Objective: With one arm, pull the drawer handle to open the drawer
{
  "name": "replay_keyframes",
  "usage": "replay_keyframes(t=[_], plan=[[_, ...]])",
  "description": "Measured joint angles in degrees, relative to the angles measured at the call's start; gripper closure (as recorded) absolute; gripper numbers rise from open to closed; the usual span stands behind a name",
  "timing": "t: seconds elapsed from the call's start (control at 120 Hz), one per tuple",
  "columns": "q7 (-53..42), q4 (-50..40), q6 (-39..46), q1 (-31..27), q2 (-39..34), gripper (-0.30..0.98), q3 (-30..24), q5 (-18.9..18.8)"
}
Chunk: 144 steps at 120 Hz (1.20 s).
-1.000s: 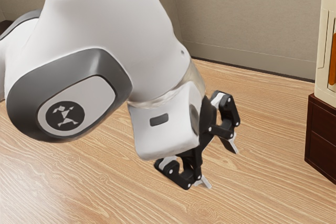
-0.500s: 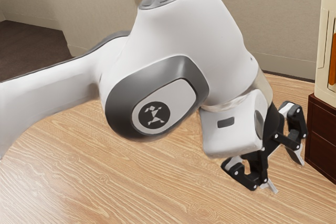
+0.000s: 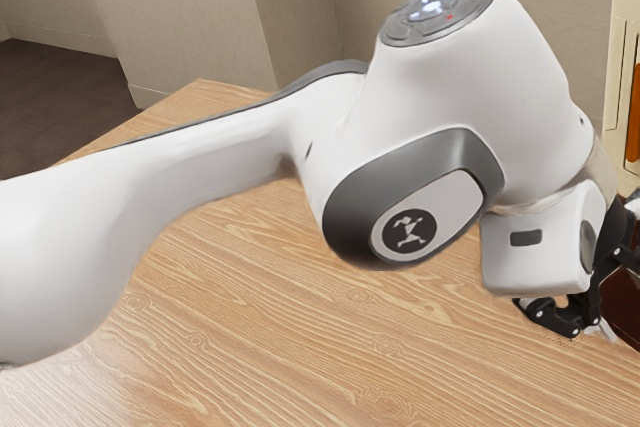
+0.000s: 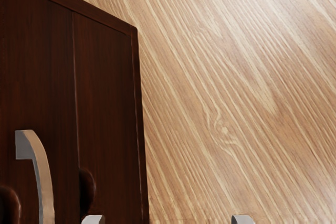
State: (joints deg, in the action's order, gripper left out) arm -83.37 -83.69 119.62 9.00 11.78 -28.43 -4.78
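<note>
Across the lower half of the exterior view spreads the wood-grained desk, and over it the white arm reaches from the left edge to the right. At the exterior view's lower right edge stands the dark wooden cabinet; above it, at the upper right, is a cream-coloured object. The gripper is open and empty beside the cabinet, its fingers set wide apart. Smallest of all is the curved metal handle, fixed to the cabinet's front, near the fingers but outside the gap between them.

The hand probably needs to shift toward the handle before it closes. The metal looks rigid and rather slick, so the best hold is likely the middle of the curve, a finger on each side. The drawer should slide with a modest, steady pull straight out; a skewed one could bind it or slip off.
</note>
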Motion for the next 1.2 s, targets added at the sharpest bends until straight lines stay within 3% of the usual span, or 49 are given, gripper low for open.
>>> replay_keyframes(t=[0.3,1.2], plan=[[3.7,8.8,-0.1,7.4,7.2,0.42,6.9,-5.8],[7.6,19.3,0.2,9.7,18.4,0.45,8.0,-6.8]])
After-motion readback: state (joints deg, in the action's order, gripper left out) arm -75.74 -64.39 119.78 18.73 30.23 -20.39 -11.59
